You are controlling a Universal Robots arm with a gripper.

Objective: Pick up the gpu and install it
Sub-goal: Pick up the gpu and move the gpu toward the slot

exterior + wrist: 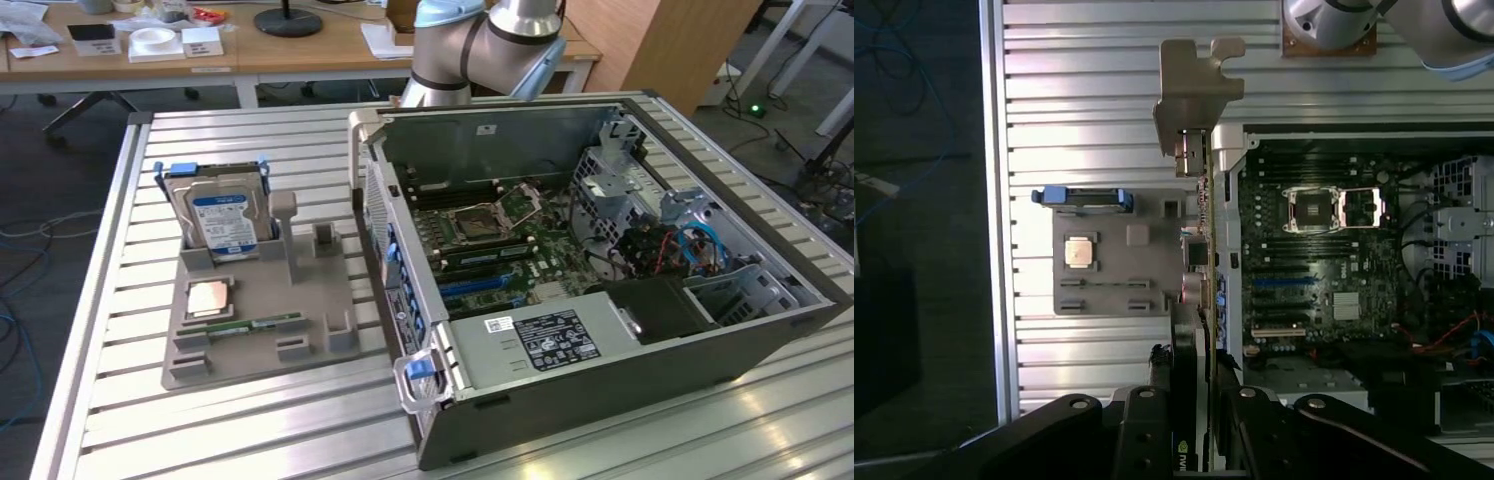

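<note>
GPU (1196,250): held edge-on in the gripper, up off the table. Its silver bracket is at the end far from the fingers, and its dark cooler face is near them.
GPU position: in the wrist view it lines up with the case's side wall, between the tray and the motherboard, and is not seated in any slot.
gripper (1196,400): clamped on the GPU, one dark finger on each flat face of the card.
arm (481,40): rises behind the case at the far edge of the table.
case (601,400): lies open on its side on the slatted table (267,430), at the exterior view's right.
motherboard (514,245): exposed inside the case, with the CPU socket (1334,208) open and blue slots (474,285) below it.
tray (254,360): grey, just beside the case at the exterior view's left.
hard drive (220,220): stands upright in the tray's far end.
CPU (210,297): lies flat in the tray.
RAM (240,325): lies in the tray, nearer the camera than the CPU.
</note>
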